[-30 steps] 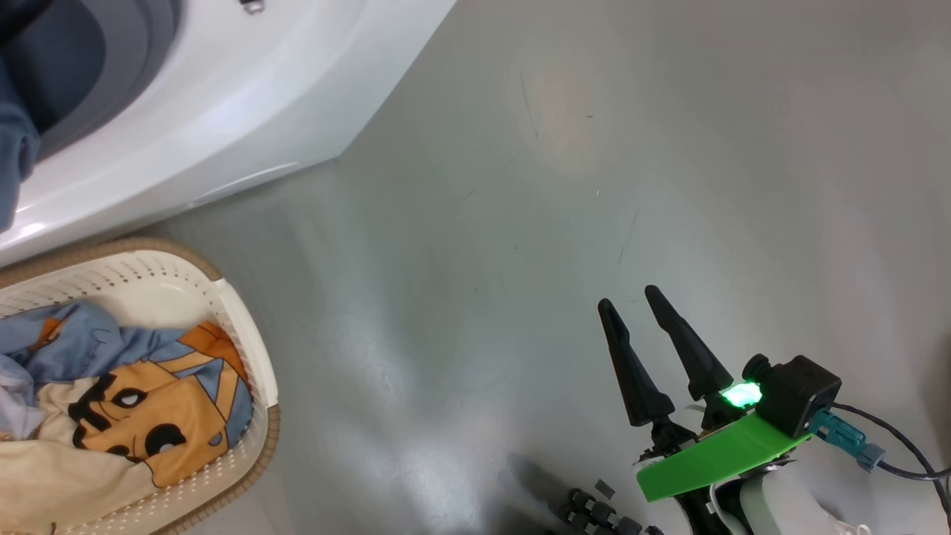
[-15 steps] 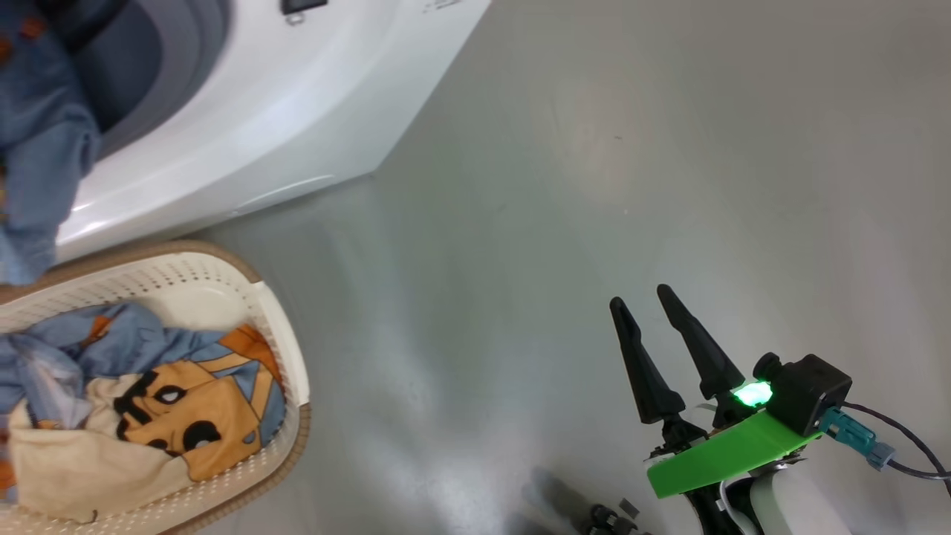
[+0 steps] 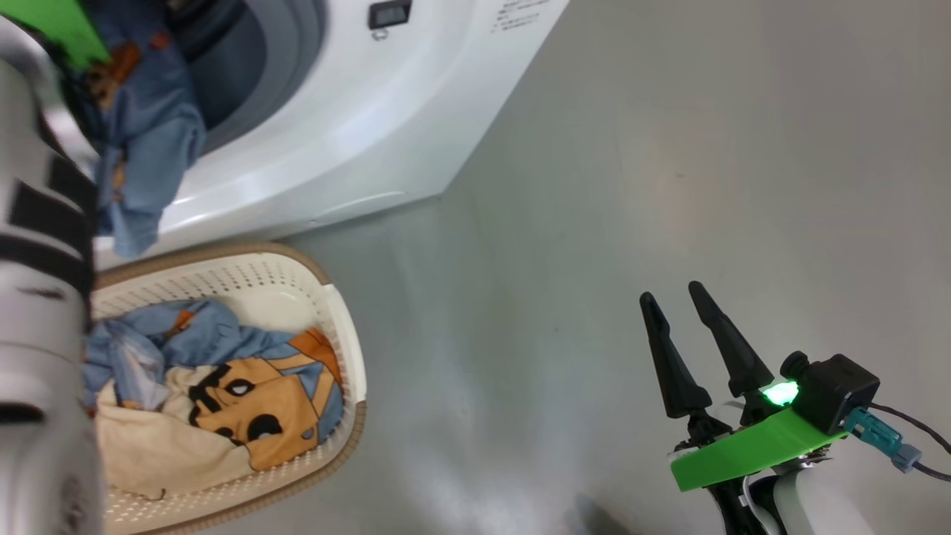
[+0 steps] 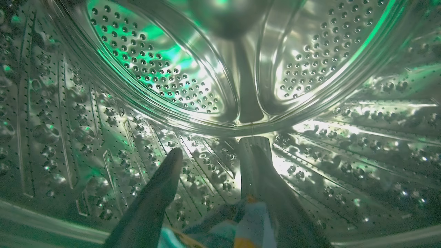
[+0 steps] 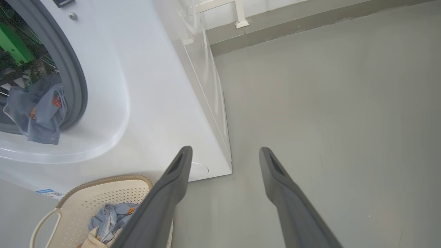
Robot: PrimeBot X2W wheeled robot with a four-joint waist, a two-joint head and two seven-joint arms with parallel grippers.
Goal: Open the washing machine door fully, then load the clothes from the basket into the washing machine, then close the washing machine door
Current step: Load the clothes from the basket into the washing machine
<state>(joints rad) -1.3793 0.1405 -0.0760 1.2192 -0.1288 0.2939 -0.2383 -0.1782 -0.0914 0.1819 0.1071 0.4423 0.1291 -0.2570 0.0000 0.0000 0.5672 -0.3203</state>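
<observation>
Two dark fingers of the left gripper (image 4: pixel 217 155) stand well apart deep inside the washing machine (image 3: pixel 356 126), released, and the perforated steel drum (image 4: pixel 155 75) shows between them under a green glow. Low between the roots of those fingers lies a fold of blue, white and orange cloth (image 4: pixel 248 224); I cannot tell whether it touches either finger.

In the head view the pale left forearm (image 3: pixel 37 297) runs up the left edge toward the machine's round mouth. Just to its right a blue garment (image 3: pixel 145 148) with orange print hangs over the grey seal (image 3: pixel 293 82), partly in the mouth and partly draped down the white front.

Below it the basket (image 3: pixel 355 371) sits on the floor (image 3: pixel 631 148), just beside the foot of the machine. The rest of the clothes (image 3: pixel 245 401) lie in it, light blue fabric toward the back and cream and orange cloth with black markings in front. The right wrist view shows a small blue label (image 5: pixel 48 193) low on the machine's front.

Farther right the grey floor spreads out. At the lower right the right gripper (image 3: pixel 671 292) hovers over it, well apart from the basket, its fingers spread and holding nothing.
</observation>
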